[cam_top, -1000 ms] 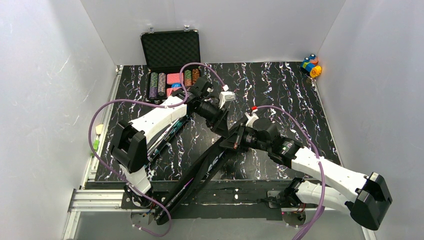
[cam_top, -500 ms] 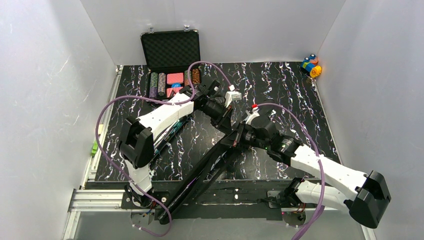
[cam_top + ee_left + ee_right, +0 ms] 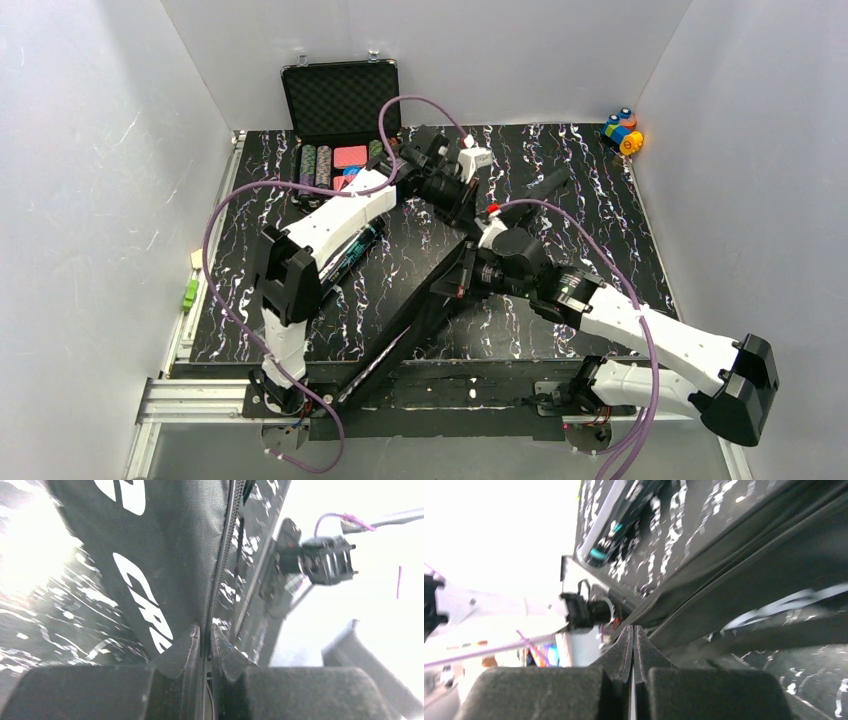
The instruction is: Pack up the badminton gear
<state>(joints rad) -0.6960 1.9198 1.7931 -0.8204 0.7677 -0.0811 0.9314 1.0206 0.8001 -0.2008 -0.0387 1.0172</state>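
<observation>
The black racket bag [image 3: 410, 320] with white lettering lies diagonally from the near edge toward the back right. Partway along it my left gripper [image 3: 468, 216] is shut on the zip edge. In the left wrist view the zip runs straight between the closed fingers of the left gripper [image 3: 205, 630], beside the bag's lettered side [image 3: 165, 555]. My right gripper [image 3: 462, 280] is shut at the bag's right edge. Seen from its wrist, the right gripper [image 3: 633, 629] has its tips against the bag's seam [image 3: 749, 580]; I cannot tell if fabric is pinched. A black tube with teal print [image 3: 352, 255] lies left of the bag.
An open black case of poker chips [image 3: 340, 100] stands at the back left. Small colourful toy blocks [image 3: 622, 132] sit in the back right corner. The far part of the racket bag lies beyond the right wrist. Purple cables loop over both arms.
My left gripper closed on the bag's zip edge and moved back and to the right, drawing the bag's far end with it. The right gripper shifted slightly to the left.
</observation>
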